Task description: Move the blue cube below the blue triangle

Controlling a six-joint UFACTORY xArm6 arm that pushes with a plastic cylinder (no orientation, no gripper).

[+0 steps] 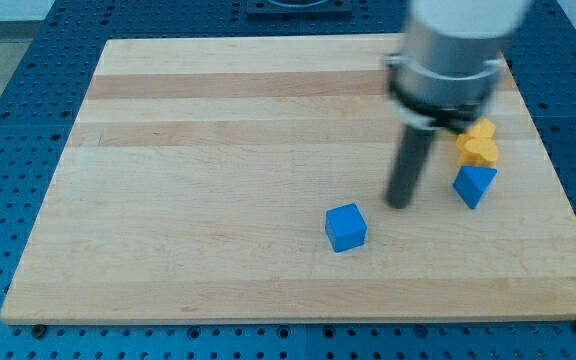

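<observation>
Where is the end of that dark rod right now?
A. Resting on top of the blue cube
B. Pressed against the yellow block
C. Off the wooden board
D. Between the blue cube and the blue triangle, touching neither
D. My tip stands on the board in the gap between the blue cube at the view's lower left and the blue triangle at its right, with bare wood on both sides.

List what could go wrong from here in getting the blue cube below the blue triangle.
1. My tip stands between the blue cube and the blue triangle, on the wrong side for pushing the cube toward the view's right; circling round could clip either.
2. The spot below the triangle lies near the board's bottom-right edge, so overshoot might drop the cube.
3. The yellow block touches the triangle; a bump may shift both.
</observation>
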